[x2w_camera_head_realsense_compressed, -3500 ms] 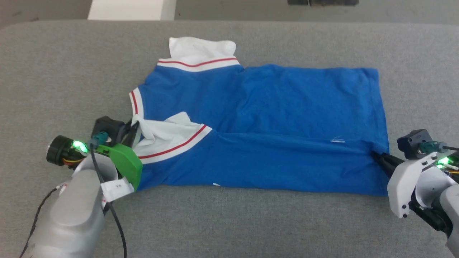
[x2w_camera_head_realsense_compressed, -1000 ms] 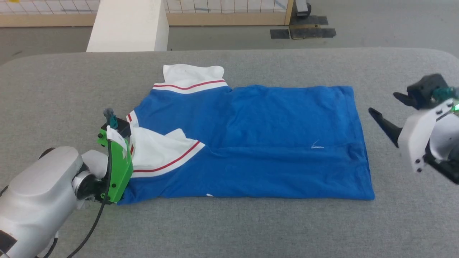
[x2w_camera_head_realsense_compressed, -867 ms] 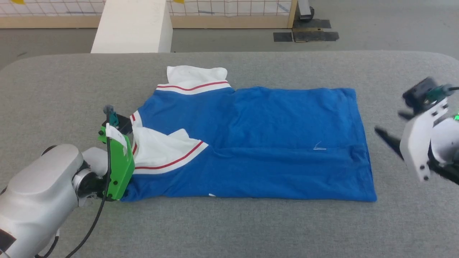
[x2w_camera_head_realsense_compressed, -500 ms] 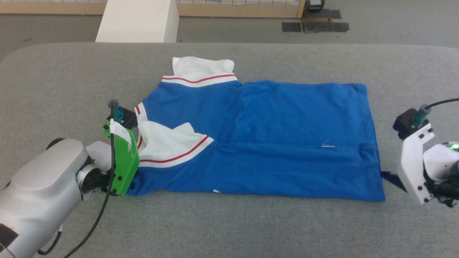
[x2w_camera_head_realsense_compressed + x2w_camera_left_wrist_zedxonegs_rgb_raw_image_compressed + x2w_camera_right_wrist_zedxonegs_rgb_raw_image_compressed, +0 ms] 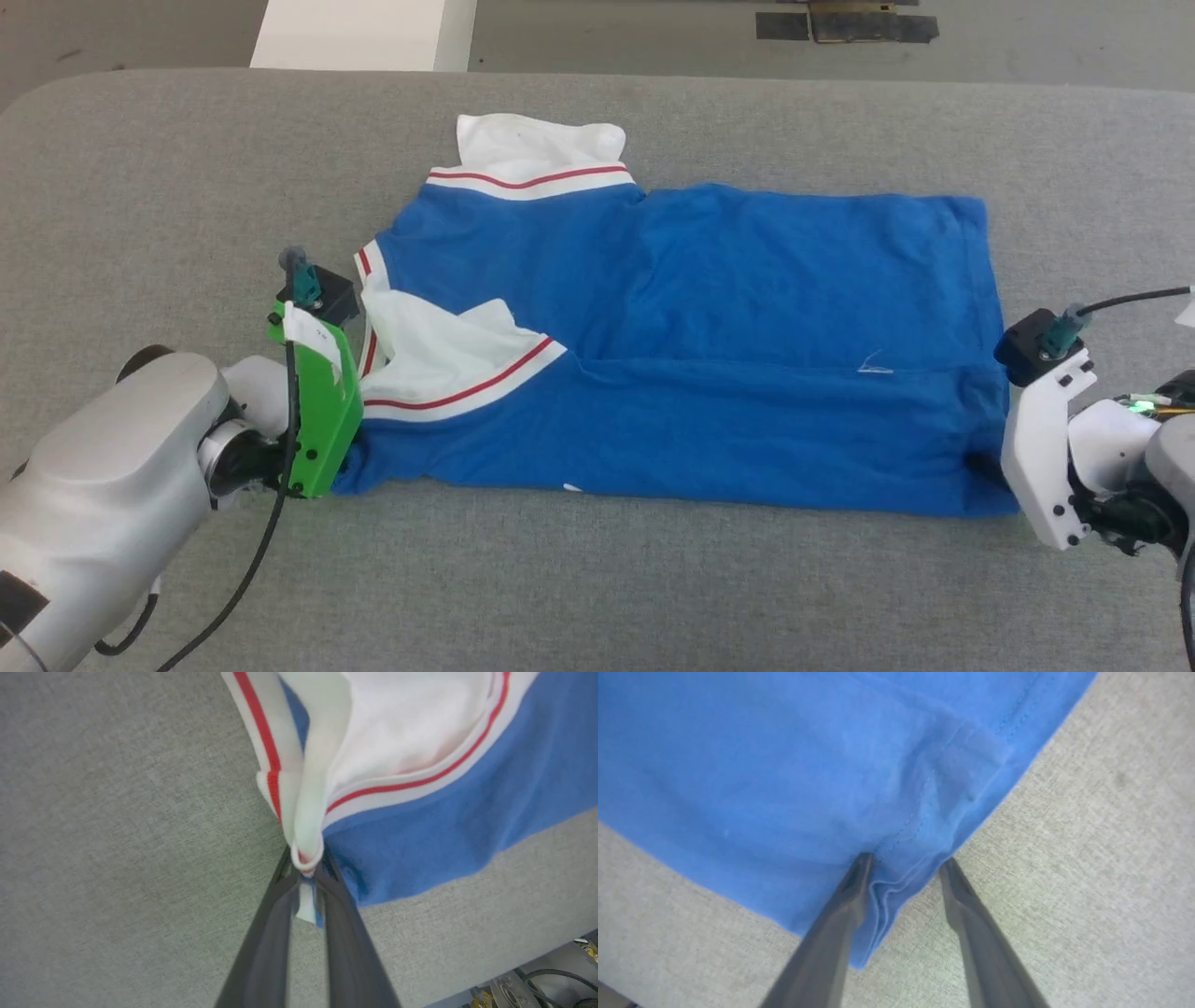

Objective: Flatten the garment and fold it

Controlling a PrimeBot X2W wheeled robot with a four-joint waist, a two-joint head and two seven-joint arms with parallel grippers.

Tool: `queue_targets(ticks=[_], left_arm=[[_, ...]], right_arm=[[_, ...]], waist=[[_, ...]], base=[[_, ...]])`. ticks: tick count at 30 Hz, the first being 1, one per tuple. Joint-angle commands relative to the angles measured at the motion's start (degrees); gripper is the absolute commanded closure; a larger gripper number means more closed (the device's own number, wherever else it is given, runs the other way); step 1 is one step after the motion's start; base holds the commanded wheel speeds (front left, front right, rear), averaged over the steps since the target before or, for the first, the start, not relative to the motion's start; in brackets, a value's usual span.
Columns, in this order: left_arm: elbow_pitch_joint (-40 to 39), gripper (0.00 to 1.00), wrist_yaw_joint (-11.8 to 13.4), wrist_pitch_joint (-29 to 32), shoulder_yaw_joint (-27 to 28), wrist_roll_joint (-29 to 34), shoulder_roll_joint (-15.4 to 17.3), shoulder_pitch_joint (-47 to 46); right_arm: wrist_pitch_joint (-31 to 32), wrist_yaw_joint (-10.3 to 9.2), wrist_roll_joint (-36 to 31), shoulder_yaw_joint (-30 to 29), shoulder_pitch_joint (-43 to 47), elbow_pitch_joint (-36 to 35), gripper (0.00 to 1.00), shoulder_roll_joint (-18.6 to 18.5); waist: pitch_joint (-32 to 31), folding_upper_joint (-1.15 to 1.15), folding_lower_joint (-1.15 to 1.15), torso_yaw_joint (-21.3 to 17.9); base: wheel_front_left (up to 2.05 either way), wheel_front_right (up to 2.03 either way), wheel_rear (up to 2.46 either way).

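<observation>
The garment (image 5: 747, 336), a royal-blue T-shirt with white red-striped sleeves and collar, lies on the grey table (image 5: 607, 588), its near long edge folded over. At its left end my left gripper (image 5: 306, 872) is shut on a bunched white fold of the garment (image 5: 308, 826); in the head view the green wrist housing (image 5: 322, 420) hides the fingers. My right gripper (image 5: 903, 863) is at the near right hem corner (image 5: 990, 467). Its jaws stand apart, one finger (image 5: 840, 914) on the blue cloth (image 5: 784, 765), the other on the table, and the hem edge lies between them.
A pale block (image 5: 364, 33) and dark floor mats (image 5: 845, 23) lie beyond the table's far edge. Bare grey tabletop surrounds the shirt. In the left wrist view the table's edge and some cables (image 5: 537, 980) show at the lower right.
My right gripper came down from a raised spot to the near right hem corner and its jaws have narrowed around the hem. The left grip holds unchanged. The camera has tilted down.
</observation>
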Motion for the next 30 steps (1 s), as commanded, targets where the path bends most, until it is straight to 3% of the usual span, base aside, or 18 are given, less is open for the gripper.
queue_targets(ticks=[1,8,15,21,26,30], left_arm=[[0.31,1.0,-0.13,-0.49,-0.23,-0.71,0.29,0.45],[-0.74,1.0,-0.13,-2.41,-1.18,-1.79,2.01,2.51],[-8.21,1.0,-0.13,-4.4,-2.4,-2.18,7.32,6.32],[-13.85,1.0,-0.13,-4.85,-3.06,-2.31,11.34,11.27],[-15.13,1.0,0.71,-5.2,-3.23,-2.8,11.76,14.45],[-14.2,1.0,1.18,-5.13,-3.37,-3.15,10.71,16.82]], right_arm=[[-1.14,-0.12,-0.12,2.12,1.03,1.28,1.0,1.21],[-7.69,-0.12,0.03,3.91,-0.9,-1.4,1.0,-3.24],[-11.56,-0.12,0.95,4.0,0.57,-8.6,1.0,-9.19],[-10.86,-0.12,2.9,3.6,6.99,-13.58,1.0,-13.88],[-9.25,-0.12,3.79,3.7,13.27,-15.26,1.0,-15.22],[-8.53,-0.12,3.25,3.77,16.02,-14.34,1.0,-13.87]], waist=[[-1.17,0.0,0.0,-0.6],[-5.47,0.0,0.0,-1.52],[-9.12,0.0,0.0,-2.15],[-10.63,0.0,0.0,-1.65],[-10.74,0.0,0.0,-1.16],[-9.71,0.0,0.0,-1.34]], base=[[0.0,0.0,0.0],[0.0,0.0,0.0],[0.0,0.0,0.0],[0.0,0.0,0.0],[0.0,0.0,0.0],[0.0,0.0,0.0]])
